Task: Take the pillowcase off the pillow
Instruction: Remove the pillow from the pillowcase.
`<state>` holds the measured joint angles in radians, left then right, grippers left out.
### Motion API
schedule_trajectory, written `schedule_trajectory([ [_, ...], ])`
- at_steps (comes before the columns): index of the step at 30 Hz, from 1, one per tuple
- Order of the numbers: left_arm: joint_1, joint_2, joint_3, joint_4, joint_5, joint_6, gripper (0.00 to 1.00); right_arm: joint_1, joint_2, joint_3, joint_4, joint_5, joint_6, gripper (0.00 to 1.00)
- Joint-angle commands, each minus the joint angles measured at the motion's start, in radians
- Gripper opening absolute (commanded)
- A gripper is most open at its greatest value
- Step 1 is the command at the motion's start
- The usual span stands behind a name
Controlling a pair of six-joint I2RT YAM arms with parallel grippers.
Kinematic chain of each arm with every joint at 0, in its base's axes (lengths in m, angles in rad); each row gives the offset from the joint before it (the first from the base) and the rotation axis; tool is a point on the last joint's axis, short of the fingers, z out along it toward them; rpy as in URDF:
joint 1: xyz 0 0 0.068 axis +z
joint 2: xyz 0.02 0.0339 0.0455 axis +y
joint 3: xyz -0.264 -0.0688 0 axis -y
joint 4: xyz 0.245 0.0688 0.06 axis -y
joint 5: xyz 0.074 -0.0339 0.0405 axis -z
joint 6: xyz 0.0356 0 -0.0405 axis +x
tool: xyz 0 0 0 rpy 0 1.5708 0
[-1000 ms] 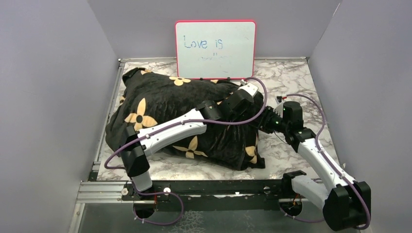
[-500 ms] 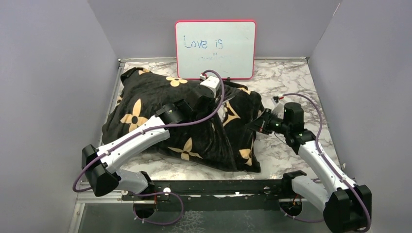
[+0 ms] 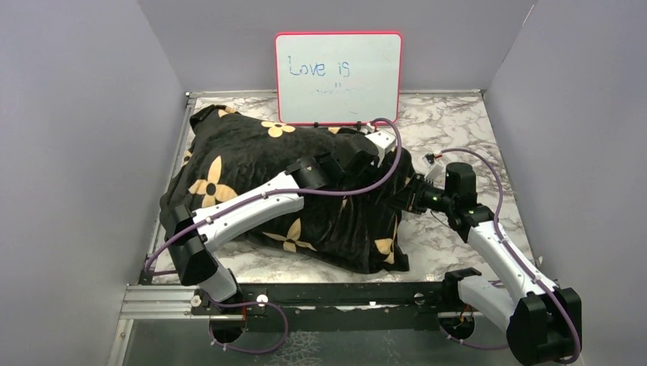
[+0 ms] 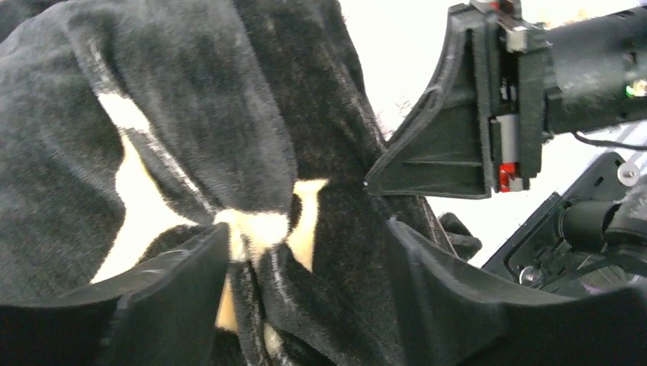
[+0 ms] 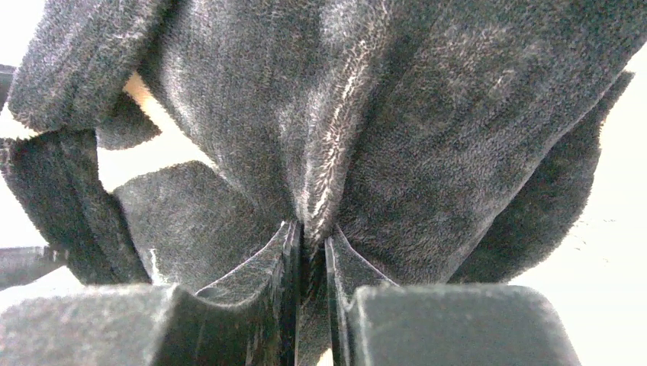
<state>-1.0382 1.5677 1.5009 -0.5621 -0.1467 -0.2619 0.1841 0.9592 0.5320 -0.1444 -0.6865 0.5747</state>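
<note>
The black velvety pillowcase with tan flowers lies bulging across the left and middle of the marble table. The pillow is hidden inside it. My left gripper reaches over the case to its right end. In the left wrist view the left gripper is open, with a bunched fold of pillowcase lying between its spread fingers. My right gripper is at the case's right edge. The right wrist view shows the right gripper shut on a thin ridge of the pillowcase.
A pink-framed whiteboard stands against the back wall behind the pillowcase. Grey walls close in both sides. Bare marble table shows to the right. The right arm's gripper body sits close to the right of my left fingers.
My left arm swung back to the right over the pillowcase to its right end, and its jaws opened. My right gripper stayed at the right edge, pinching the fabric.
</note>
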Motion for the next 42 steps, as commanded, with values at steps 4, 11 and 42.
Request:
schedule_trajectory([
  [4, -0.017, 0.073, 0.095, -0.251, -0.384, -0.012, 0.12, 0.006, -0.016, 0.074, -0.175, 0.143, 0.082, 0.59],
  [11, -0.001, -0.059, -0.009, -0.251, -0.471, -0.057, 0.0, 0.007, -0.077, 0.149, -0.228, 0.259, 0.071, 0.99],
  [42, 0.04, -0.264, -0.254, -0.029, -0.313, -0.123, 0.0, 0.481, 0.282, 0.557, -0.395, 0.617, 0.014, 0.62],
])
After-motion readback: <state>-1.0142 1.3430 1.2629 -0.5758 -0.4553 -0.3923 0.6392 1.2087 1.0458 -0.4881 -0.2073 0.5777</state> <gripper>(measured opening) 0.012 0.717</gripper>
